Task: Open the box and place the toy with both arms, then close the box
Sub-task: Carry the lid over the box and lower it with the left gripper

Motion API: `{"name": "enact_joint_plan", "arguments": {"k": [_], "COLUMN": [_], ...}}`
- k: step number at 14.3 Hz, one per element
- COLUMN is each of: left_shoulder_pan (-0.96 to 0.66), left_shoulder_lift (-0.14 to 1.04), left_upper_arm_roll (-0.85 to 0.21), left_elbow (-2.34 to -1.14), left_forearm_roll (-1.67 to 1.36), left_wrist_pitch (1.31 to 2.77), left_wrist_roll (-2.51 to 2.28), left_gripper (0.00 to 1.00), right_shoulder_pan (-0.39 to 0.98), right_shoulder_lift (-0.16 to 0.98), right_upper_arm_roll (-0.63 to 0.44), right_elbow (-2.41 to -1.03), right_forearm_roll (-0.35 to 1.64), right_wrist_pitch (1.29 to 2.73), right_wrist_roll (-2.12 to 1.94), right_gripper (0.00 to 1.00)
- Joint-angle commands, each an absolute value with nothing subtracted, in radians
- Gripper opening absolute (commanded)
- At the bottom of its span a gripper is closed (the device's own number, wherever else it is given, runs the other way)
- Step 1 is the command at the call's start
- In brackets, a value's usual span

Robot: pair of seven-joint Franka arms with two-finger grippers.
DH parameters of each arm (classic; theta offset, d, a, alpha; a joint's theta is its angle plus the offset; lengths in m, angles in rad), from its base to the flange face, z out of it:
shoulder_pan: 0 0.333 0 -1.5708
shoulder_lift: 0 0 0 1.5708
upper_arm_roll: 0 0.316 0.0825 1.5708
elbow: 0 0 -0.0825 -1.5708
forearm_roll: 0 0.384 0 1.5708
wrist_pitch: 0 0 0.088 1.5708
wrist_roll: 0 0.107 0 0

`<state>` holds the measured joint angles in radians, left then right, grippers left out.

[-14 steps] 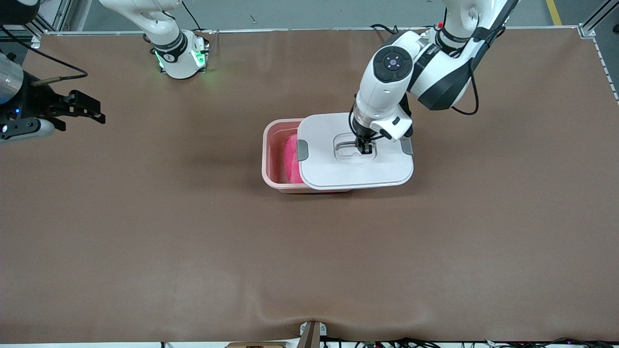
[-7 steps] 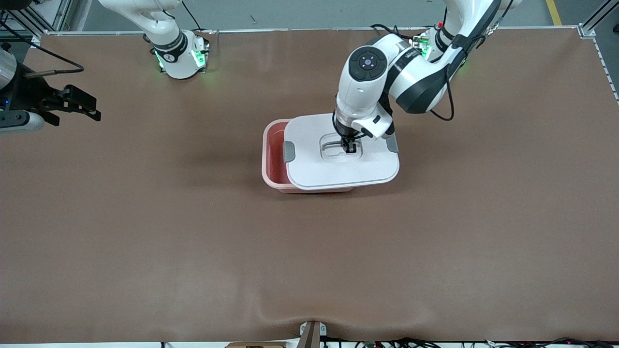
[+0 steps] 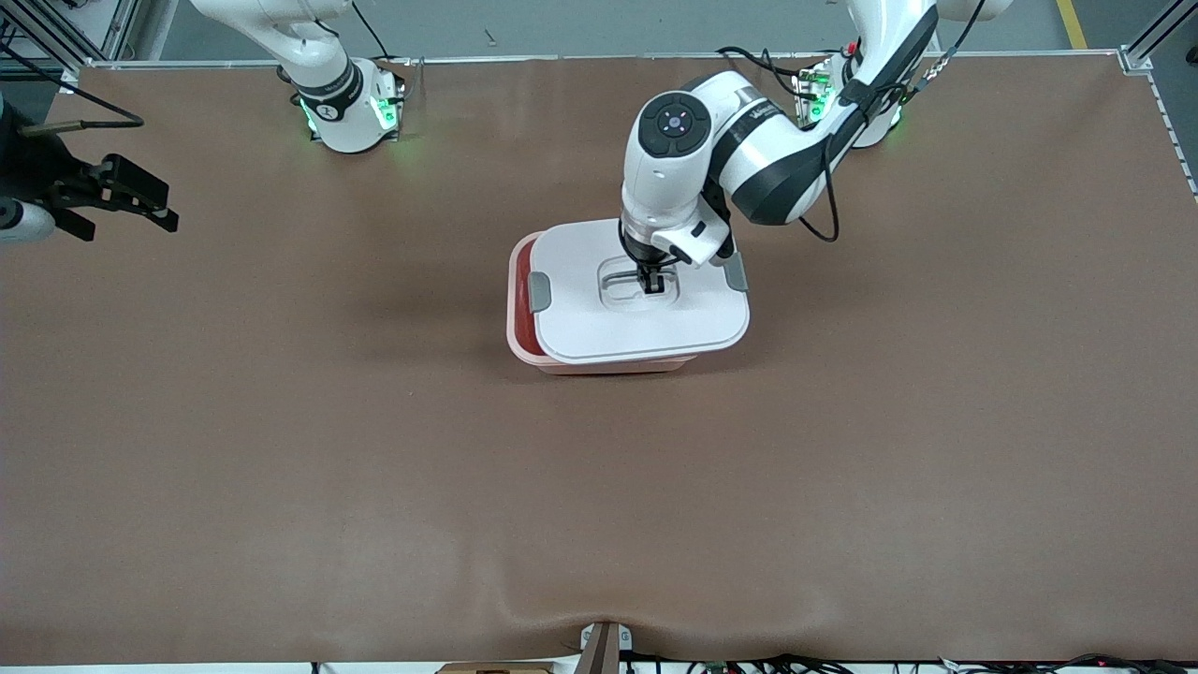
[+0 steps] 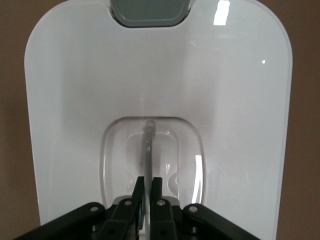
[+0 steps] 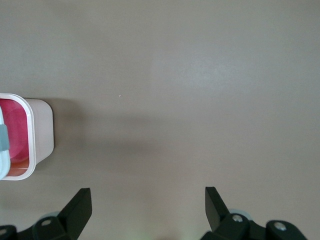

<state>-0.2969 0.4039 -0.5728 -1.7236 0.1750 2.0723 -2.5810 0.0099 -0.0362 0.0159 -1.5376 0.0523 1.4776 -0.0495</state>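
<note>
One box (image 3: pixel 524 323) sits mid-table — a rounded-rectangular translucent pink tub, with its white lid (image 3: pixel 636 323) held over it and offset toward the left arm's end, so a narrow strip of the tub's interior shows at the end toward the right arm. Lid has a recessed centre well with a thin grey handle (image 4: pixel 148 150) and two grey side clips (image 3: pixel 539 291). In the right wrist view the uncovered strip of the tub shows hot pink inside; whether that is the toy cannot be told from this sliver.

Left arm reaches from its base over the table, wrist pointing straight down above the lid's centre. Left gripper (image 3: pixel 651 283) is inside the recess, fingers (image 4: pixel 159 192) pinched tight on the grey handle.

Right arm waits, drawn off at its own end of the table — right gripper (image 3: pixel 131 192) over bare brown table surface (image 3: pixel 374 468), fingers spread wide, holding nothing.
</note>
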Motion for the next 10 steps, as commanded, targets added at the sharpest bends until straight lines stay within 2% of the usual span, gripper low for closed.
{"name": "enact_joint_plan", "arguments": {"k": [1,10], "left_shoulder_pan": [-0.322,-0.353], "left_shoulder_lift": [0.460,0.512], "left_upper_arm_roll": [-0.571,-0.568], "left_elbow": [-1.643,-1.605], "left_forearm_roll": [0.206,0.236], "left_wrist_pitch": [2.065,2.065], "left_wrist_roll": [-2.615,-2.623], "left_gripper": [0.00,0.00], "right_shoulder_pan": [0.011,0.031], "right_shoulder_lift": [-0.021,-0.006], "right_upper_arm_roll": [0.014,0.021], "right_elbow": [-1.519,-1.499], "right_forearm_roll": [0.051,0.035], "right_wrist_pitch": [1.465,1.480], "right_wrist_roll": [-0.022,0.114], "right_gripper": [1.00,1.00]}}
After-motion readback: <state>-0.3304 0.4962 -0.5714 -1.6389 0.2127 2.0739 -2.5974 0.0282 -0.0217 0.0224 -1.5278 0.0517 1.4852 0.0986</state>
